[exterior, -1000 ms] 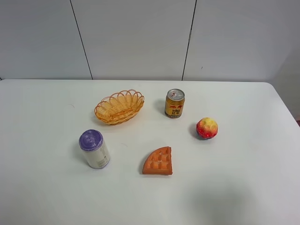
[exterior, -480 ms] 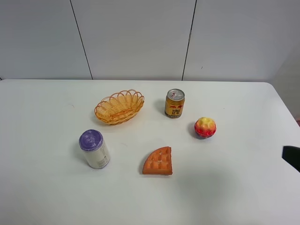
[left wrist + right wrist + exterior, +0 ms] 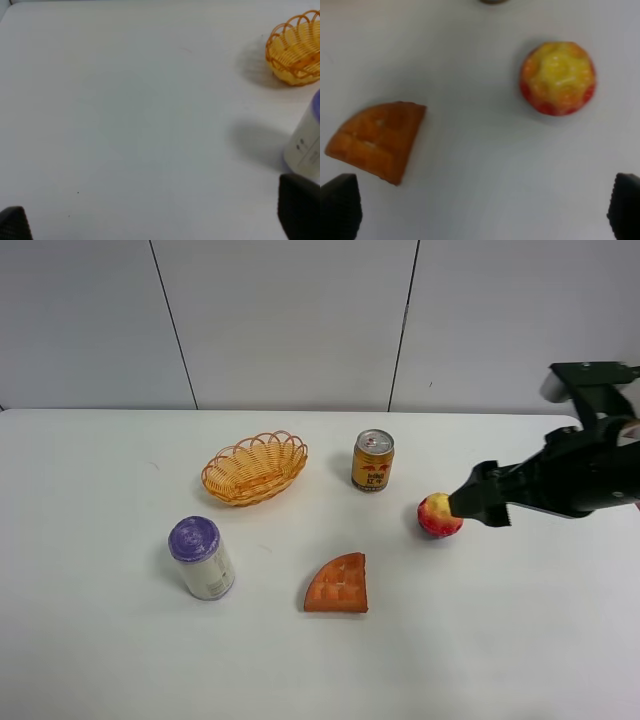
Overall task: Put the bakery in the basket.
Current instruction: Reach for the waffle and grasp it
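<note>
The bakery, a flat orange-brown waffle wedge (image 3: 338,585), lies on the white table near the front middle; it also shows in the right wrist view (image 3: 375,140). The orange-yellow wicker basket (image 3: 254,468) stands behind it to the left and shows in the left wrist view (image 3: 295,55). My right gripper (image 3: 478,502) hangs open and empty above the table, over the right side of the red-and-yellow ball (image 3: 437,516), right of the waffle. In the right wrist view its fingertips (image 3: 340,205) stand wide apart. My left gripper (image 3: 155,220) is open and empty over bare table, outside the exterior high view.
A gold drink can (image 3: 372,461) stands right of the basket. A white can with a purple lid (image 3: 202,558) stands front left, also in the left wrist view (image 3: 306,145). The ball shows in the right wrist view (image 3: 558,77). The table's right edge (image 3: 610,470) lies under the right arm.
My right arm has come in from the right edge and now reaches over the table to the ball. The ball has shifted slightly. The other objects have not moved.
</note>
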### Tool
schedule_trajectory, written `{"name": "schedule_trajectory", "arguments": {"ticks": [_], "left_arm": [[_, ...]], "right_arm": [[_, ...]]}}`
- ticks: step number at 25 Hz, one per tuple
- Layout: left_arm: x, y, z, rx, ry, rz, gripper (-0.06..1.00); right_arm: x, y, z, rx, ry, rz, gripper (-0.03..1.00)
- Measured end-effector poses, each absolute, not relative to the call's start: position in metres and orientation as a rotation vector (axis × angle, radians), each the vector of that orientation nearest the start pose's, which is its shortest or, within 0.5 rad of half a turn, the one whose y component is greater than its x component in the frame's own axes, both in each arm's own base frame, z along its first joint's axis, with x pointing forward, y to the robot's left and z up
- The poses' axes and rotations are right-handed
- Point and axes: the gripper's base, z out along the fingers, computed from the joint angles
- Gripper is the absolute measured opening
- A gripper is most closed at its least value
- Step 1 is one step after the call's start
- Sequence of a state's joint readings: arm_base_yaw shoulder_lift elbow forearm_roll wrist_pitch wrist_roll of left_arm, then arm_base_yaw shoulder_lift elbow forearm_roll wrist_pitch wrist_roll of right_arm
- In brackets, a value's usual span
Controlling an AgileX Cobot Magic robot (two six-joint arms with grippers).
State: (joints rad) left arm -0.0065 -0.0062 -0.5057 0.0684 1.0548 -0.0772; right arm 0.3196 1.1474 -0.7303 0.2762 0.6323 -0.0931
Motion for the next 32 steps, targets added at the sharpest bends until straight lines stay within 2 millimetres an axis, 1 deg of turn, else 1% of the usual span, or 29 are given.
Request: {"name": "schedule_trajectory", "arguments": {"ticks": [3, 5, 7, 10, 13, 15, 18, 22, 28, 32], "left_arm": [[-0.006, 0.005, 0.279, -0.075, 2.023, 0.029, 0.99], [-0.006, 0.005, 0.279, -0.075, 2.023, 0.029, 0.99], [-0.006, 0.005, 0.279, -0.075, 2.023, 0.029, 0.99], [-0.006, 0.005, 0.279, -0.075, 2.023, 0.029, 0.99], [-0.006, 0.005, 0.279, -0.075, 2.023, 0.029, 0.99], [-0.006, 0.005, 0.279, -0.075, 2.023, 0.029, 0.99], [-0.006, 0.005, 0.279, -0.075, 2.023, 0.029, 0.99], [-0.006, 0.005, 0.279, -0.075, 2.023, 0.029, 0.99], [-0.006, 0.005, 0.279, -0.075, 2.023, 0.029, 0.99], [-0.006, 0.005, 0.279, -0.075, 2.023, 0.029, 0.99]], "right_arm": [[0.215, 0.116, 0.239, -0.444, 2.563, 0.393, 0.99], [0.221, 0.141, 0.227, -0.625, 2.588, 0.366, 0.99], [0.230, 0.164, 0.219, -0.822, 2.611, 0.327, 0.99], [0.242, 0.194, 0.218, -1.124, 2.602, 0.289, 0.99], [0.254, 0.216, 0.223, -1.380, 2.527, 0.251, 0.99], [0.262, 0.224, 0.226, -1.504, 2.461, 0.217, 0.99], [0.272, 0.231, 0.224, -1.620, 2.391, 0.185, 0.99], [0.271, 0.241, 0.202, -1.729, 2.397, 0.184, 0.99], [0.268, 0.254, 0.157, -1.847, 2.459, 0.171, 0.99], [0.266, 0.258, 0.149, -1.912, 2.435, 0.166, 0.99]]}}
